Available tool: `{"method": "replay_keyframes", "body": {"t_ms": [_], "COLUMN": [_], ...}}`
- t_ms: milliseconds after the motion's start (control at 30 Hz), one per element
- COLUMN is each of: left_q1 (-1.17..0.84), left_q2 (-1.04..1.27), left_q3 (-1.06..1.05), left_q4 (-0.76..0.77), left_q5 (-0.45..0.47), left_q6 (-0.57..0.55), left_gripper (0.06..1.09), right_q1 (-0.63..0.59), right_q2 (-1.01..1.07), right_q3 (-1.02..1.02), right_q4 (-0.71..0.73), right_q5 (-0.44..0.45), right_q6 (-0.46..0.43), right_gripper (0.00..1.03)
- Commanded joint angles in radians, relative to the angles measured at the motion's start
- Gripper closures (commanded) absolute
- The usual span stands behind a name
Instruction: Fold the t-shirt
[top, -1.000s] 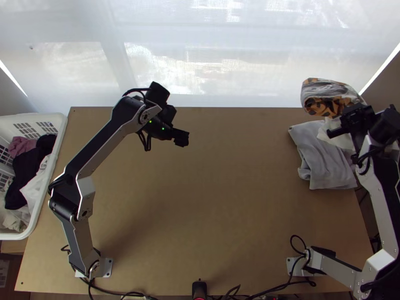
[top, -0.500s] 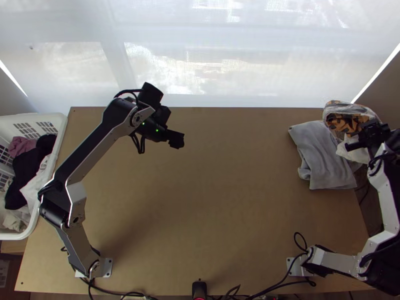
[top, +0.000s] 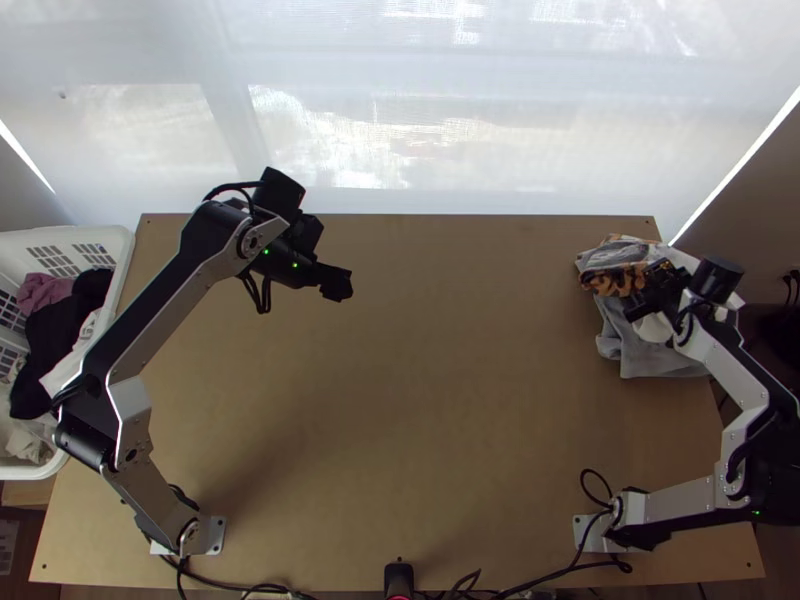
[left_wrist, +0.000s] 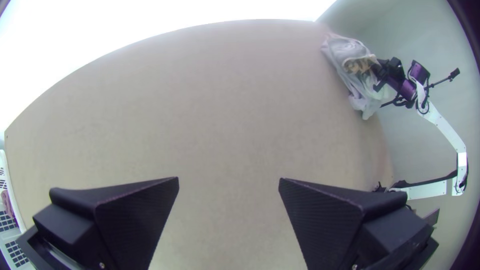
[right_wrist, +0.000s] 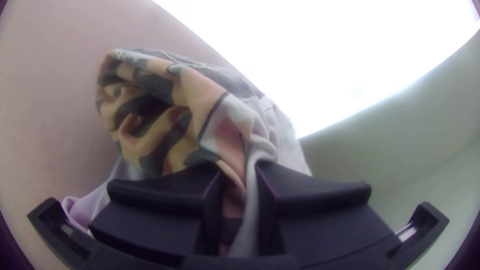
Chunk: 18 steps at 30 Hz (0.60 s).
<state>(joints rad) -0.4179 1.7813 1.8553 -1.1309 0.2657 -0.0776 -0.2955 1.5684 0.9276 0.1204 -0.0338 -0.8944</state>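
Observation:
My right gripper is at the table's right side in the top view, over the grey cloth. It is shut on the bunched t-shirt, whose orange-and-black print faces out. In the right wrist view the t-shirt rises in folds from between the pads of the right gripper. My left gripper hangs over the table's left half, away from any cloth. The left wrist view has the left gripper open, bare table between its fingers.
Under the t-shirt, a folded grey cloth lies at the table's right edge. A white basket holding several garments stands at the left. A bright window screen borders the far edge of the wooden table.
The right gripper first swung right, then came back left with the t-shirt, now over the grey cloth. The left arm has drifted left and slightly nearer its base.

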Motion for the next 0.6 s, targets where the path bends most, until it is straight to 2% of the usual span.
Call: {"method": "replay_keyframes", "body": {"t_ms": [0,133,167,300,367,433,500,567], "left_q1": [0.007,0.007,0.007,0.005,0.007,0.013,0.024,0.033], "left_q2": [-0.039,-0.063,-0.069,-0.086,-0.095,-0.105,-0.115,-0.128], "left_q3": [-0.024,-0.033,-0.033,-0.036,-0.036,-0.036,-0.039,-0.047], "left_q4": [0.0,-0.001,-0.001,-0.007,-0.009,-0.012,-0.015,-0.017], "left_q5": [0.001,0.001,0.001,0.001,0.001,0.001,0.001,0.001], "left_q6": [0.001,-0.002,-0.002,-0.004,-0.004,-0.005,-0.007,-0.008], "left_gripper": [0.11,0.11,0.11,0.11,0.11,0.11,0.11,0.11], "right_q1": [0.11,0.121,0.116,0.087,0.068,0.047,0.018,-0.011], "right_q2": [0.045,0.016,0.012,-0.015,-0.048,-0.09,-0.16,-0.257], "right_q3": [-0.07,-0.124,-0.131,-0.147,-0.151,-0.15,-0.147,-0.147], "right_q4": [-0.042,-0.048,-0.048,-0.048,-0.062,-0.1,-0.151,-0.183], "right_q5": [0.034,0.038,0.037,0.037,0.037,0.037,0.023,-0.02], "right_q6": [0.002,0.0,0.0,-0.001,-0.003,-0.011,-0.012,-0.009], "right_gripper": [1.0,0.99,0.91,0.46,0.35,0.12,0.05,0.05]}}
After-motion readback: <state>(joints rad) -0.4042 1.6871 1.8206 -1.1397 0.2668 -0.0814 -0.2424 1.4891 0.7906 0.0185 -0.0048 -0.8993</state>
